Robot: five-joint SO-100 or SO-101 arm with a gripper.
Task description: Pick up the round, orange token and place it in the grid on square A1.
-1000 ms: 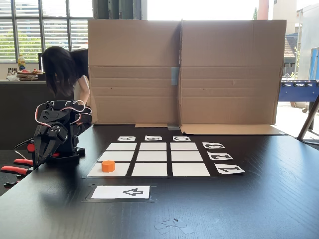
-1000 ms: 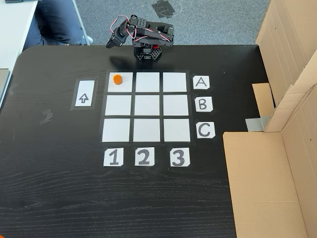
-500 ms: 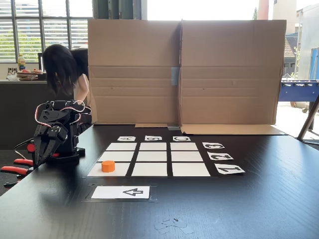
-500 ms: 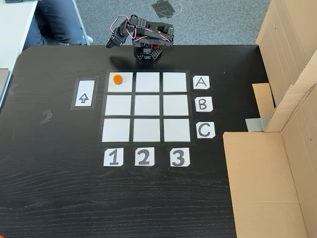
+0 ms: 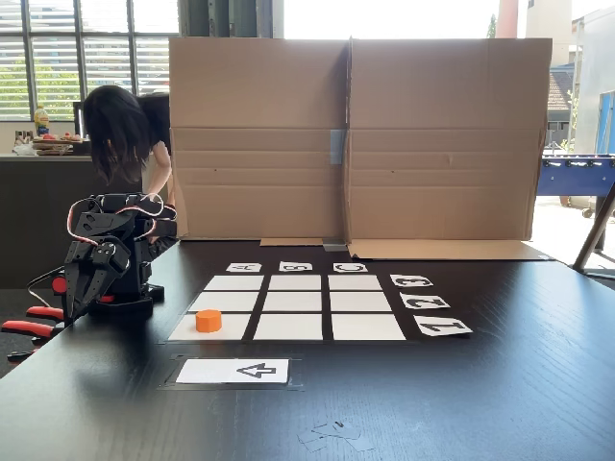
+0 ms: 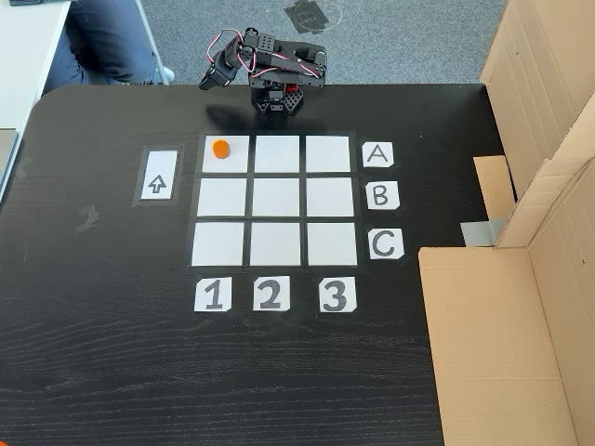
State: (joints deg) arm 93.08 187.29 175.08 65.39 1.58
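While your folded black arm's jaws (image 6: pixel 212 78) hang at the top left of the desk (image 6: pixel 112 353), shut or very nearly so, the small bright-orange plastic token (image 6: pixel 220 148) sits on the white paper grid's (image 6: pixel 275 200) upper-left cell, square A1 (image 6: pixel 232 160).

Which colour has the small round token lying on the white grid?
The small puck-like plastic token is bright orange, clearest in the fixed view from above.

A black wood-grain desk (image 5: pixel 500 384) stands before a tall folded cardboard screen (image 5: pixel 356 134). Left of the screen, bright barred windows (image 5: pixel 86 58) and a seated person (image 5: pixel 120 134). Grey carpet (image 6: pixel 400 42) lies beyond the desk.
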